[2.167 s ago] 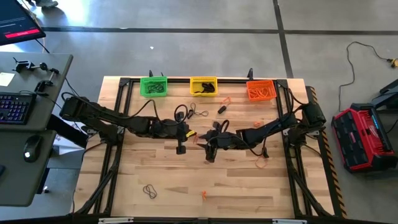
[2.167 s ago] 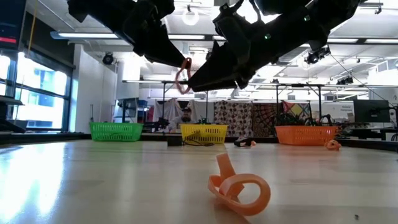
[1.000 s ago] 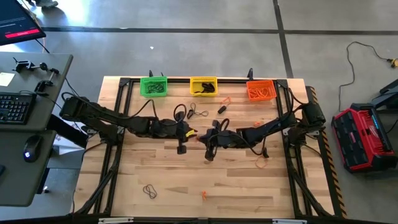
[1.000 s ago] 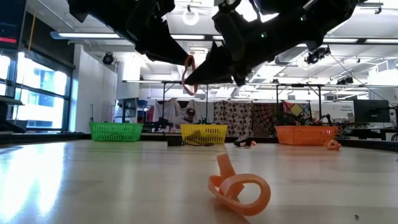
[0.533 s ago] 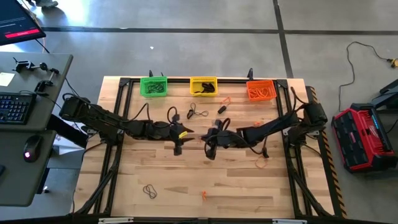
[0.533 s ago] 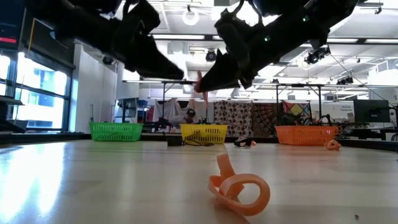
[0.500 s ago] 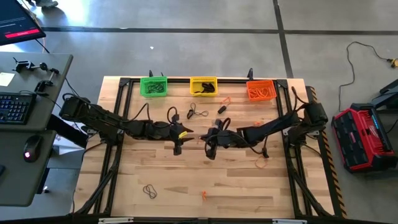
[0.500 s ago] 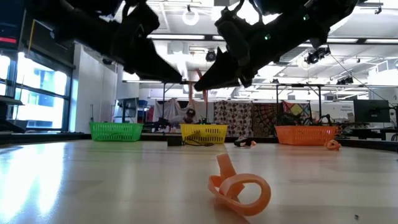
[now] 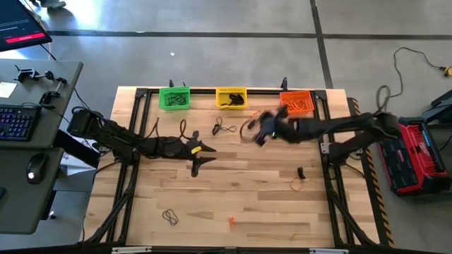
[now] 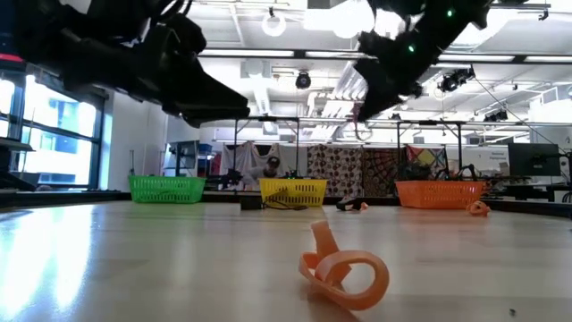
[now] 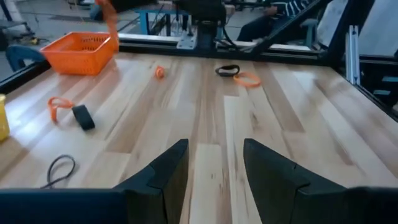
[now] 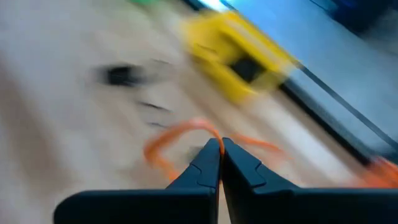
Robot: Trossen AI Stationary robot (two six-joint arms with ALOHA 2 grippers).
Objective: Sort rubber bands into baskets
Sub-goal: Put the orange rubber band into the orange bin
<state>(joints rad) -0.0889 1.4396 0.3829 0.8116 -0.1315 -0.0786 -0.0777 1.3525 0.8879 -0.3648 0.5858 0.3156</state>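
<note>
My right gripper hangs over the far middle of the table, between the yellow basket and the orange basket, shut on an orange rubber band. My left gripper stands open above the table left of centre, with nothing between its fingers. The green basket sits at the far left of the basket row. Loose rubber bands lie flat on the wood: a black loop, an orange one and another orange one. My right gripper pinches the orange rubber band at one spot of its loop between its two shut fingertips. The fingers slant downward. The band is lifted clear of the table, and its loop spreads out beyond the fingertips. The wrist view is blurred.
Black loops lie near the yellow basket and a small black piece lies right of centre. A curled orange band lies close to the near edge. A dark frame runs around the table. Bare wood spreads across the near half.
Both grippers held the orange band between them at mid-table. My left gripper has let go, drawn back toward the table's left edge and sunk. My right gripper has swung up and toward the far right, toward the orange basket, carrying the band.
</note>
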